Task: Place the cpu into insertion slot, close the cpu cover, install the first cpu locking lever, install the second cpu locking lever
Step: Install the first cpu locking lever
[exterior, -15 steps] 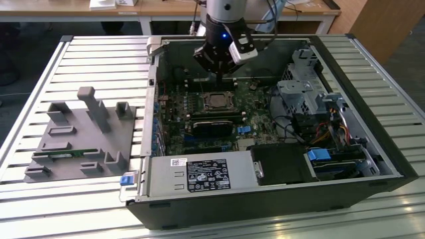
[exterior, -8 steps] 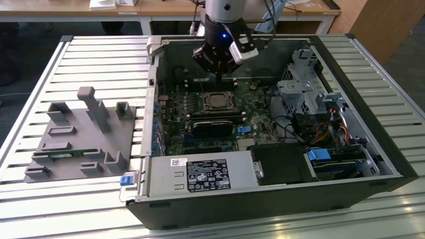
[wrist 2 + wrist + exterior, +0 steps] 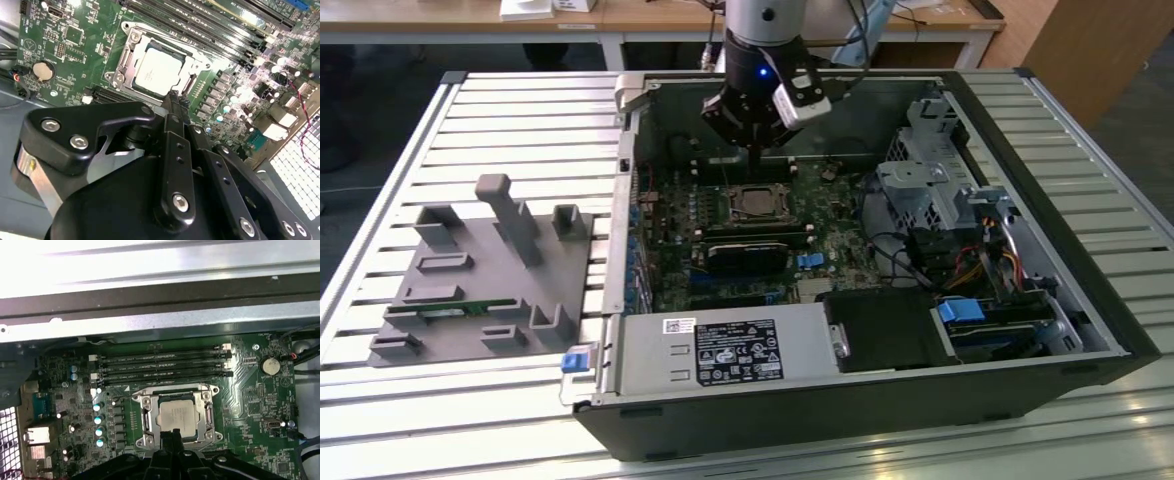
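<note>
Cpu (image 3: 176,415) framed by cpu cover (image 3: 207,412), in open case (image 3: 854,420) on slatted table (image 3: 520,120) (claw (image 3: 172,435) tips together, empty).

The counter (image 3: 520,115) is a pale metal top of long parallel slats; an open black computer case (image 3: 854,420) lies directly on it; just beside that, toward the exterior view's left, rests a grey moulded fixture (image 3: 467,285) with upright posts.
</note>
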Controlling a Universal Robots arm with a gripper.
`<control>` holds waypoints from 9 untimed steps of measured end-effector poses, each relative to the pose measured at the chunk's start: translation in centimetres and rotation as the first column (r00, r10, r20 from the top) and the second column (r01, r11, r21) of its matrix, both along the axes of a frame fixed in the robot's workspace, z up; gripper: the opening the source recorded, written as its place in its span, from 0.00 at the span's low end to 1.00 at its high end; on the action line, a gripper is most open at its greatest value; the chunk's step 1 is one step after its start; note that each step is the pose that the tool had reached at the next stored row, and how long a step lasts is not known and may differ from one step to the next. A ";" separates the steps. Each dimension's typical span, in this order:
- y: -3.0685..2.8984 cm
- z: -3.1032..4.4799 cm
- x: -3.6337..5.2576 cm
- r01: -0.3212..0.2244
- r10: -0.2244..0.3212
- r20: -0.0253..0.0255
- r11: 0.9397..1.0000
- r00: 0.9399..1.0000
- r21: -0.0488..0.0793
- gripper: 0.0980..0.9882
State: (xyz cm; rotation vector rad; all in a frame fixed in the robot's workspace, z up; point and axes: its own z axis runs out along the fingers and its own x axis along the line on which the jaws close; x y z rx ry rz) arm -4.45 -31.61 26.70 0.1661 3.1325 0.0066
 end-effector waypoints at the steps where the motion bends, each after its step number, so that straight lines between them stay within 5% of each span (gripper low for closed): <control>1: 0.00 0.00 0.00 -0.012 0.012 0.000 1.000 1.000 0.000 0.01; 9: -0.01 -0.05 -0.34 -0.122 0.122 0.001 0.993 0.993 0.000 0.01</control>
